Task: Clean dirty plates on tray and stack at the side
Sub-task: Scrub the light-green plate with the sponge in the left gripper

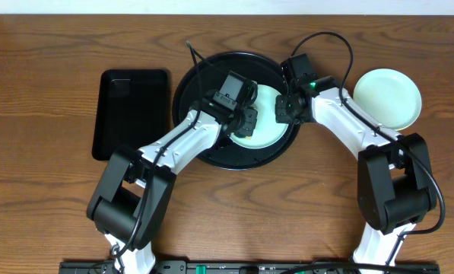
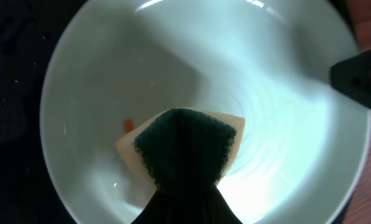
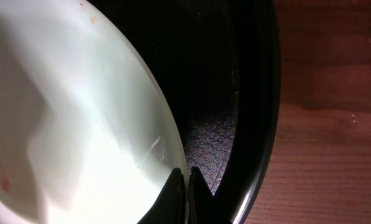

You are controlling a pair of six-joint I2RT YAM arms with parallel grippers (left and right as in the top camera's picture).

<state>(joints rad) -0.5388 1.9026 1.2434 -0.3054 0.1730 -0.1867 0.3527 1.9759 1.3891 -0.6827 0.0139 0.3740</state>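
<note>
A light blue plate (image 1: 266,116) lies in the round black tray (image 1: 204,72). My left gripper (image 1: 246,122) is shut on a sponge (image 2: 184,149) with a dark green scouring face, pressed on the plate (image 2: 191,56) beside a small orange smudge (image 2: 128,125). My right gripper (image 1: 286,109) is shut on the plate's right rim (image 3: 182,180); orange specks show on the plate (image 3: 79,112) at its left edge. The tray's rim (image 3: 256,124) runs just right of the fingers. Another plate (image 1: 388,97) sits on the table to the right of the tray.
A rectangular black tray (image 1: 131,113) lies on the wooden table left of the round tray. A black cable (image 1: 329,38) loops over the table behind the right arm.
</note>
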